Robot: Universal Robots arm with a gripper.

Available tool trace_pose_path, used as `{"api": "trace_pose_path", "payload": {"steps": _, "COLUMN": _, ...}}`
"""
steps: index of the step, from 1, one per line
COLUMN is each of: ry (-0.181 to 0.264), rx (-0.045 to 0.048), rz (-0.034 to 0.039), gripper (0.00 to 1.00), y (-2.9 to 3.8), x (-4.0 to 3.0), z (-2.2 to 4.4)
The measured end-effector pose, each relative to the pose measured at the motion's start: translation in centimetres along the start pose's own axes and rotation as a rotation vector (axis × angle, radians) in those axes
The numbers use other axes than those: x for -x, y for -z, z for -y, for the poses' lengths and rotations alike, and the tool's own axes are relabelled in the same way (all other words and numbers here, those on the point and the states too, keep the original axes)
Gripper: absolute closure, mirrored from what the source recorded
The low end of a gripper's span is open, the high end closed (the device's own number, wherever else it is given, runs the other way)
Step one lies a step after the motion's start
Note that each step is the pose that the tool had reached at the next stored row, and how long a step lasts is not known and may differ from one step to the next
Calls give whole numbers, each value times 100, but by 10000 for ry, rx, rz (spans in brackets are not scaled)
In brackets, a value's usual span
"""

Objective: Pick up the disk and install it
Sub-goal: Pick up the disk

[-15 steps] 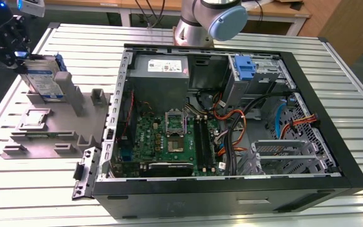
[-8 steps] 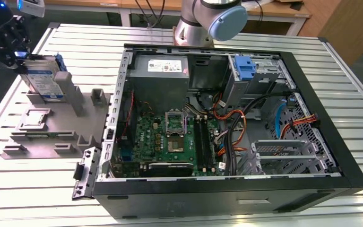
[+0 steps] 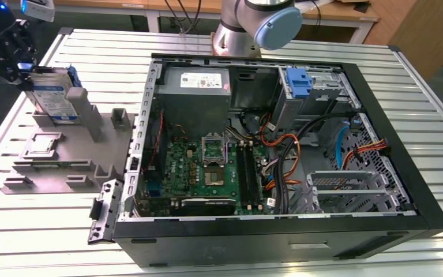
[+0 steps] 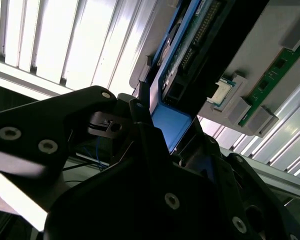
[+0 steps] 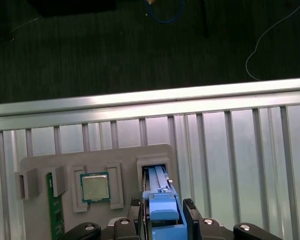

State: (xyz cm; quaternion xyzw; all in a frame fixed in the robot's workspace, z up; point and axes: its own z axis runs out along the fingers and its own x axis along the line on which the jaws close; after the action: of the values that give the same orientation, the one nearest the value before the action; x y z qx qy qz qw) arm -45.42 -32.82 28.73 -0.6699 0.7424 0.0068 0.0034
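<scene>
The disk (image 3: 55, 97) stands on edge at the exterior view's far left: silver-grey, with a white-and-blue label and a blue frame. Its lower end sits at the slot of a grey holder (image 3: 62, 154). My gripper (image 3: 30, 70) is at the disk's top end. In the first wrist view the black fingers (image 5: 135, 209) press both sides of the blue frame of the disk (image 5: 162, 216), so the gripper (image 5: 162, 210) is shut on it. The second wrist view shows the disk (image 4: 168, 123) from close up, its blue edge and circuit-board side.
An open black computer case (image 3: 406, 190) lies beside the holder, with a motherboard (image 3: 206, 167), cables, a grey power supply (image 3: 198, 81) and a blue latch piece (image 3: 299, 83) at a drive bay. The holder also carries a processor chip (image 5: 95, 187) and a memory stick (image 5: 50, 212). Dark floor lies past the table edge (image 5: 150, 102).
</scene>
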Motion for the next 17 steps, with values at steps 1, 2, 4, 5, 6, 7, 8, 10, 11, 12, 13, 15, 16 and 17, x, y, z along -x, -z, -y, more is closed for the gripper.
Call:
{"api": "trace_pose_path", "payload": {"steps": 1, "ry": 0, "rx": 0, "rz": -1, "gripper": 54, "y": 0, "x": -1, "z": 0}}
{"api": "trace_pose_path", "payload": {"steps": 2, "ry": 1, "rx": 2, "rz": -1, "gripper": 54, "y": 1, "x": -1, "z": 0}}
{"api": "trace_pose_path", "payload": {"steps": 4, "ry": 1, "rx": 0, "rz": 0, "gripper": 54, "y": 0, "x": -2, "z": 0}}
{"api": "trace_pose_path", "payload": {"steps": 5, "ry": 1, "rx": 0, "rz": 0, "gripper": 54, "y": 0, "x": -2, "z": 0}}
{"api": "trace_pose_path", "payload": {"steps": 6, "ry": 1, "rx": 0, "rz": 1, "gripper": 54, "y": 0, "x": -2, "z": 2}}
{"api": "trace_pose_path", "payload": {"steps": 7, "ry": 1, "rx": 0, "rz": 0, "gripper": 54, "y": 0, "x": -1, "z": 5}}
{"api": "trace_pose_path", "payload": {"steps": 8, "ry": 2, "rx": 0, "rz": -1, "gripper": 54, "y": 0, "x": 0, "z": 6}}
{"api": "trace_pose_path", "payload": {"steps": 10, "ry": 1, "rx": 2, "rz": -1, "gripper": 54, "y": 1, "x": 0, "z": 8}}
{"api": "trace_pose_path", "payload": {"steps": 11, "ry": 1, "rx": 1, "rz": -1, "gripper": 54, "y": 1, "x": 0, "z": 8}}
{"api": "trace_pose_path", "payload": {"steps": 12, "ry": 1, "rx": 1, "rz": -1, "gripper": 54, "y": 0, "x": 0, "z": 8}}
{"api": "trace_pose_path", "payload": {"steps": 13, "ry": 1, "rx": 1, "rz": -1, "gripper": 54, "y": 0, "x": 0, "z": 9}}
{"api": "trace_pose_path", "payload": {"steps": 15, "ry": 1, "rx": 0, "rz": -1, "gripper": 54, "y": 0, "x": 0, "z": 9}}
{"api": "trace_pose_path", "payload": {"steps": 16, "ry": 1, "rx": 1, "rz": -1, "gripper": 54, "y": 0, "x": 0, "z": 9}}
{"api": "trace_pose_path", "payload": {"steps": 17, "ry": 2, "rx": 2, "rz": -3, "gripper": 56, "y": 1, "x": 0, "z": 9}}
